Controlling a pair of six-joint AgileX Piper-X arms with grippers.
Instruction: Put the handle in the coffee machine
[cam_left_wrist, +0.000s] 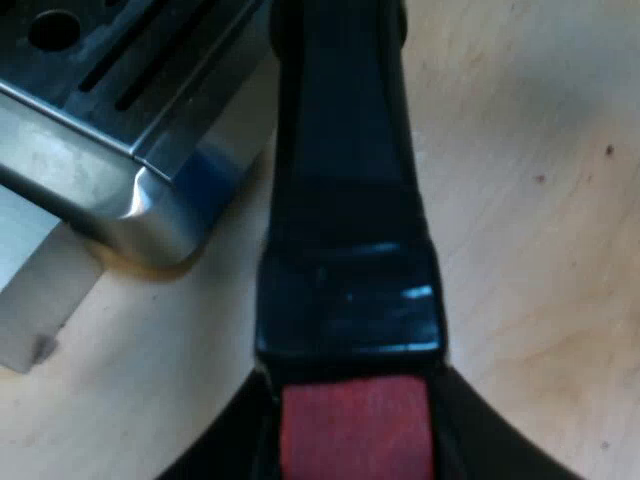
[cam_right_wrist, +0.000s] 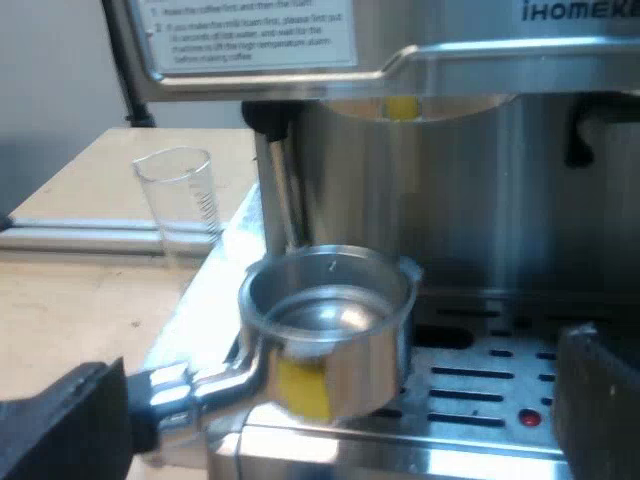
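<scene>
Holder brought to the machine's front corner, not yet locked in.

My left gripper (cam_left_wrist: 355, 445) looks clamped round the red end of the handle (cam_left_wrist: 345, 230), a glossy black plastic bar that widens towards the red. My right gripper (cam_right_wrist: 320, 430) is spread wide with nothing in it. The holder (cam_right_wrist: 330, 300), a round polished steel cup with small lugs at its rim, hangs over the slotted drip tray (cam_right_wrist: 500, 390) at the front of the coffee machine (cam_right_wrist: 480, 200), lower than the round socket and apart from it. I judge the carrying not yet done; what is left is moving the cup under the socket, raising it into the socket and twisting it home. The machine is brushed steel with rounded corners. A clear measuring glass (cam_right_wrist: 180, 200) with printed marks stands near it on the pale wooden table (cam_left_wrist: 530, 200).
</scene>
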